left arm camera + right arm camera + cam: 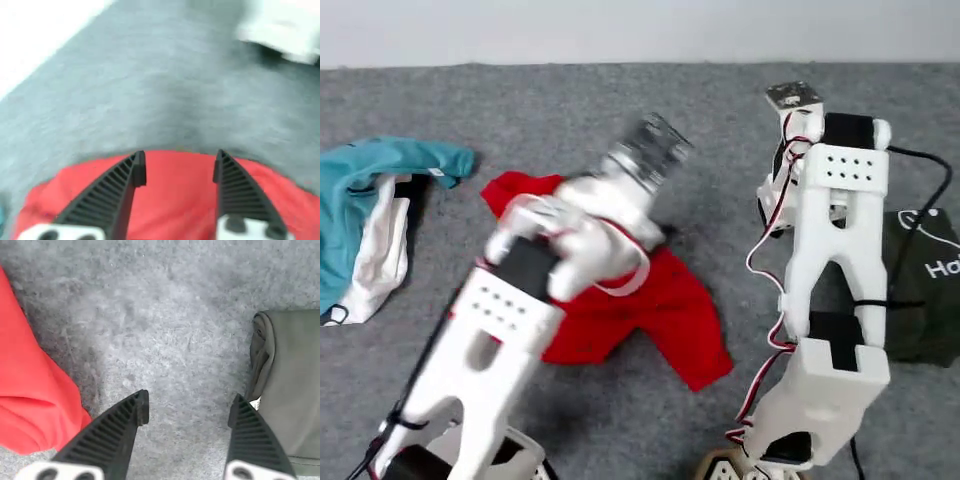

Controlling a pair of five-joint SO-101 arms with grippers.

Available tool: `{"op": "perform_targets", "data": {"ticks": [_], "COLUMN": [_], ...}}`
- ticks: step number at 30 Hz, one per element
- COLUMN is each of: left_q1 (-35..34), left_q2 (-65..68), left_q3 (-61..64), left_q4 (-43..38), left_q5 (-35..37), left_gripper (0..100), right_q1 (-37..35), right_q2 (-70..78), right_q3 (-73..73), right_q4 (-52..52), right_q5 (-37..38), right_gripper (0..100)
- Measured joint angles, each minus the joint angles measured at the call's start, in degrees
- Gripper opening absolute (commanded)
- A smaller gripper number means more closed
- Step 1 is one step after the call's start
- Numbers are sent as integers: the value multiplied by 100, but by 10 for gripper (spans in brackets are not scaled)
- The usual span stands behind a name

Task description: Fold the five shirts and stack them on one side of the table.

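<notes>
A crumpled red shirt (665, 310) lies spread in the middle of the grey table. My left gripper (179, 167) moves open well above the red shirt (175, 210), near its far edge, with nothing between its fingers. The left arm (520, 290) leans in over this shirt from the front left. My right gripper (190, 405) is open over bare table, between the red shirt's edge (30, 400) and a folded dark green shirt (292, 390). The right arm (835, 250) stands at the right, next to the dark green shirt (925, 290).
A teal shirt (360, 185) and a white shirt (385, 255) lie heaped together at the table's left edge. The grey table (570, 110) runs bare along the back, with a pale wall behind. The right arm's cables (765, 280) hang beside the red shirt.
</notes>
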Motion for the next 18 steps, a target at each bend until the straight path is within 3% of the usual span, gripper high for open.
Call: {"op": "perform_targets", "data": {"ticks": [7,14,18], "left_q1": [-2207,-4932,-6057], "left_q2": [-431,-1407,-1767], "left_q3": [-193,-193,-193], "left_q4": [870,1635,2426], "left_q5": [0,0,0], "left_gripper": [224,224,224], "right_q1": [-1240,-3982,-5363], "right_q2": [0,44,501], "right_q3": [0,0,0], "right_q4": [0,-88,-510], "right_q5": [0,0,0], "right_gripper": [263,263,263]}}
